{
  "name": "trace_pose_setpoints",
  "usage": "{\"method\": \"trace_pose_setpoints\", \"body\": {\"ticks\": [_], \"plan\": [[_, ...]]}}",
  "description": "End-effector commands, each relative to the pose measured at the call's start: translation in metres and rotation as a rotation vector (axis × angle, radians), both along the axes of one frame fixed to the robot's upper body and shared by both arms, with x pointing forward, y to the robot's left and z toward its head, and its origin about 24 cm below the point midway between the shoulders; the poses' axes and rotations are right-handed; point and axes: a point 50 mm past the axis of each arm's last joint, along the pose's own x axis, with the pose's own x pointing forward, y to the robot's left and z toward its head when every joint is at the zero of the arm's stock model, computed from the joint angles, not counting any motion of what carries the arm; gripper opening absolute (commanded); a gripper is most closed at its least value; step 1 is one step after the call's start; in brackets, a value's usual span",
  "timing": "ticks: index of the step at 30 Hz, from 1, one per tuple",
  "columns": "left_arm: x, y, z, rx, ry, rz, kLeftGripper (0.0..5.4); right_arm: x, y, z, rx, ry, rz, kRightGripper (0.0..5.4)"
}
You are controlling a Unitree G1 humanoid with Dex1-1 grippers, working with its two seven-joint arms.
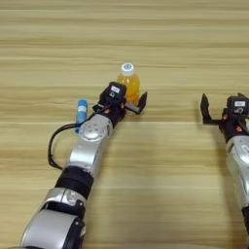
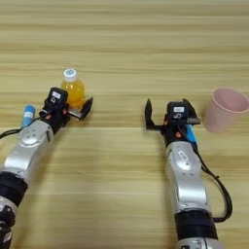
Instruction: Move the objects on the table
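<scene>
1. Nearest the camera are my two silver forearms, rising from the bottom edge onto the table [image 2: 121,48].
2. Left gripper [image 1: 127,101]: positioned at the orange drink bottle [image 1: 129,81]. One black finger [image 1: 142,103] shows at the bottle's right side near its base; the other is hidden. The fingers are not closed on the bottle.
3. Orange drink bottle: upright, white cap on, left of table centre.
4. Blue tube [image 1: 81,112]: lying on the table just left of my left wrist, apart from the bottle.
5. Right gripper [image 2: 171,116]: fingers spread open, holding nothing, well right of the bottle.
6. Pink cup [image 2: 225,109]: just right of my right gripper, upright, not touching it.
</scene>
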Motion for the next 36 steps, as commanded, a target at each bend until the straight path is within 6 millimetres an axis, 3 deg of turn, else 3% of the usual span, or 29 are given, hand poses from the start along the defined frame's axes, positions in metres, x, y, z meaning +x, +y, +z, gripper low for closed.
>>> {"method": "trace_pose_setpoints", "body": {"ticks": [1,13,21,36], "plan": [[0.004,-0.001,0.004,0.000,-0.017,0.003,4.54,0.000,0.001,0.003,0.007,-0.012,-0.003,5.40],[0.004,-0.002,0.002,-0.014,-0.012,0.001,3.40,0.000,0.001,0.003,0.007,-0.011,-0.004,5.40],[-0.015,-0.025,0.006,-0.063,-0.017,-0.100,3.40,0.000,0.000,0.003,0.006,-0.012,-0.005,5.40],[-0.059,-0.068,-0.004,-0.075,0.040,-0.330,3.39,0.000,0.000,0.003,0.007,-0.014,-0.008,5.40]]}}
